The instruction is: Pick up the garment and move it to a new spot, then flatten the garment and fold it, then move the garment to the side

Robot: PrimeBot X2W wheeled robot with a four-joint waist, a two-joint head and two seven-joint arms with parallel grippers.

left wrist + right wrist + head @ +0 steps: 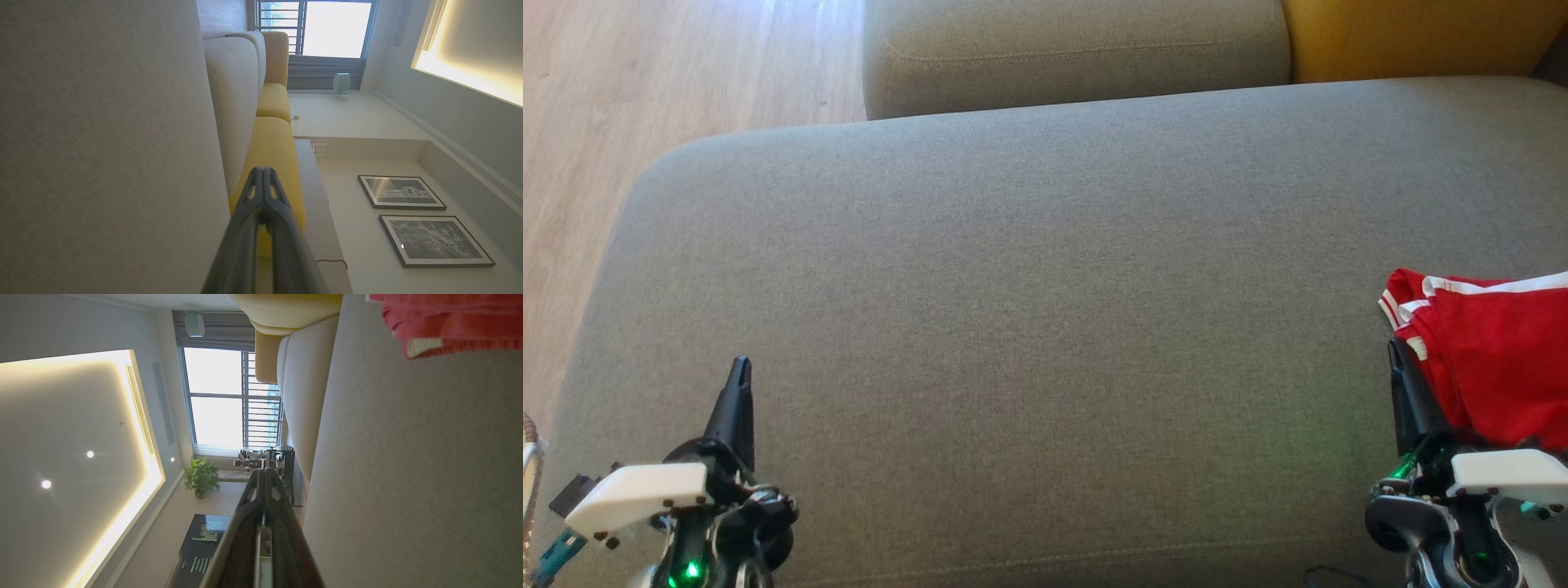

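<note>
My garment, a red jersey with white stripes, lies folded at the right edge of the grey sofa seat. It is just beside my right jaws, which are pressed together and hold nothing. My left jaws, also pressed together, sit near the seat's front left corner. Along the back edge are a grey cushion and a yellow cushion, and a wooden floor lies off the left edge.

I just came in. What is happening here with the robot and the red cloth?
Nothing is held right now. The red garment lies on the grey cushion, at the right edge of the head view. The right gripper is shut and empty, close beside the garment's left edge. The left gripper, also shut, is far from it.
</note>
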